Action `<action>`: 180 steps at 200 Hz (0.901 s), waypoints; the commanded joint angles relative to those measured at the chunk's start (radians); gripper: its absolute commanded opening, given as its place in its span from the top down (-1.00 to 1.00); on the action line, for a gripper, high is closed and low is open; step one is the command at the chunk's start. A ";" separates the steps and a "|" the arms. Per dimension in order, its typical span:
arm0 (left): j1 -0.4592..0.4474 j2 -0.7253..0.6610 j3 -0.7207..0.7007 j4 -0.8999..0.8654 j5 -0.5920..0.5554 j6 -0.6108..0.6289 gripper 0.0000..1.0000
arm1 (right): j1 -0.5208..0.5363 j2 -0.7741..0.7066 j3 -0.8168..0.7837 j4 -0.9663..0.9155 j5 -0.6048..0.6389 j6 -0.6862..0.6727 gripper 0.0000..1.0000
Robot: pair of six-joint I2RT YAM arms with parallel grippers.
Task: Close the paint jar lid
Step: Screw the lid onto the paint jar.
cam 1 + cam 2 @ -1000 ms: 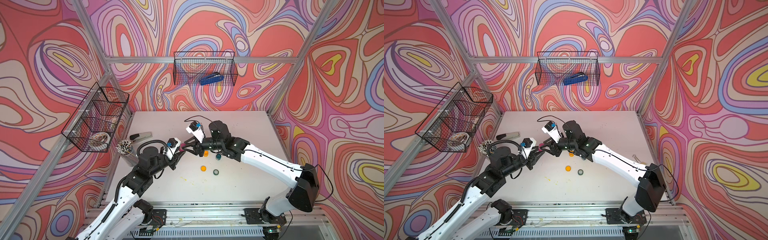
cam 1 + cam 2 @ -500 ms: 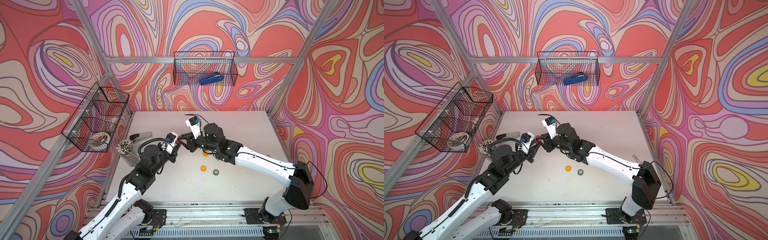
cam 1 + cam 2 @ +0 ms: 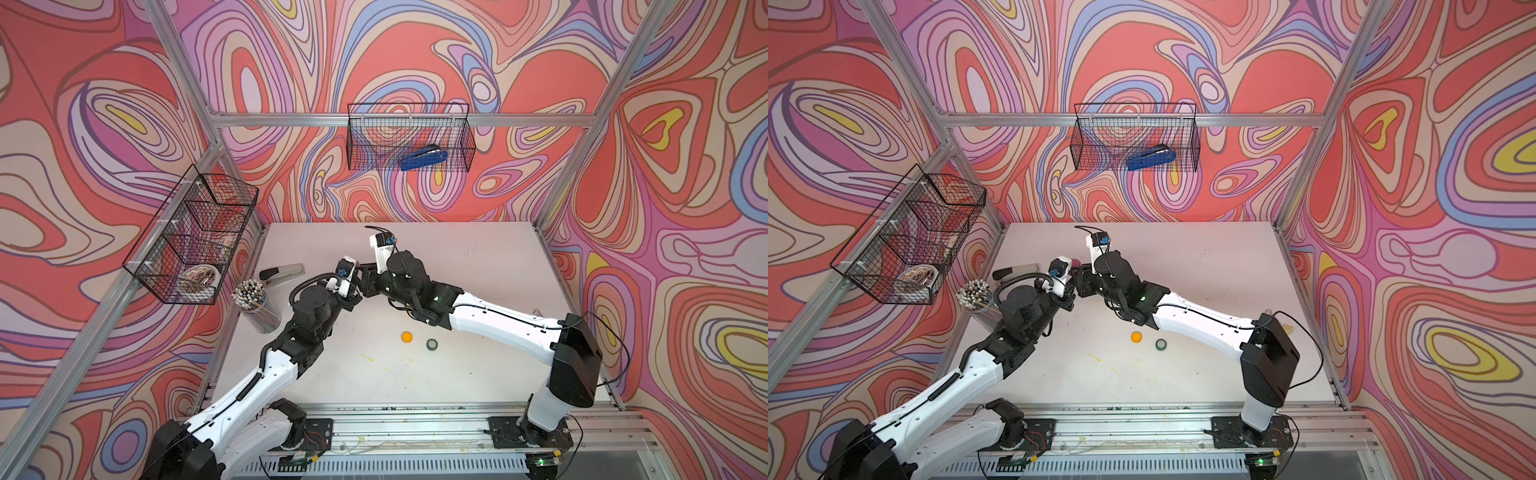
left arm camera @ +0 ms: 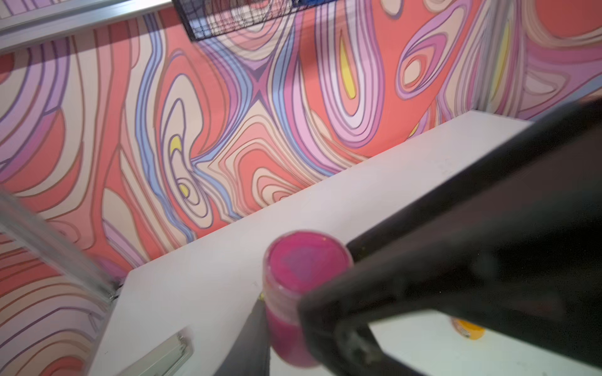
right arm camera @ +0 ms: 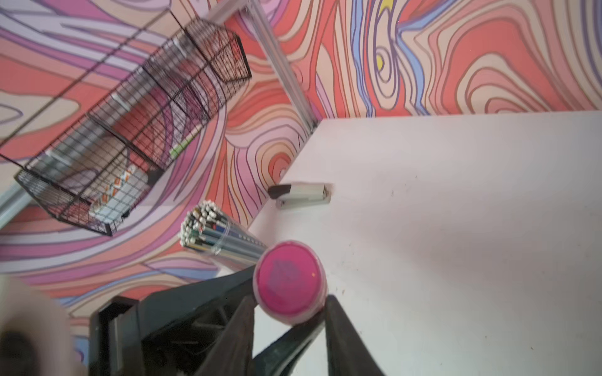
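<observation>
A small pink paint jar (image 4: 286, 325) is held off the table, with my left gripper (image 4: 286, 312) shut on its body. Its pink lid (image 5: 290, 281) sits on top of the jar and faces the right wrist camera. My right gripper (image 5: 290, 298) has one finger on each side of the lid rim, both touching it. In both top views the two grippers meet tip to tip left of the table's centre, the left gripper (image 3: 356, 287) below the right gripper (image 3: 365, 283). Only a sliver of the pink jar (image 3: 1077, 263) shows there.
An orange pot (image 3: 407, 336) and a dark green lid (image 3: 432, 344) lie on the table in front of my right arm. A cup of pencils (image 3: 255, 303) and a grey stapler (image 3: 281, 273) stand at the left edge. Wire baskets (image 3: 195, 241) (image 3: 409, 141) hang on the walls.
Both grippers, joined at the jar, have moved together toward the back left of the table. The left gripper has stayed shut on the jar.
</observation>
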 commanded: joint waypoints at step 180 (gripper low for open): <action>-0.001 -0.268 0.127 -0.594 0.639 -0.096 0.45 | -0.089 -0.334 -0.210 -0.098 -0.334 -0.575 -0.26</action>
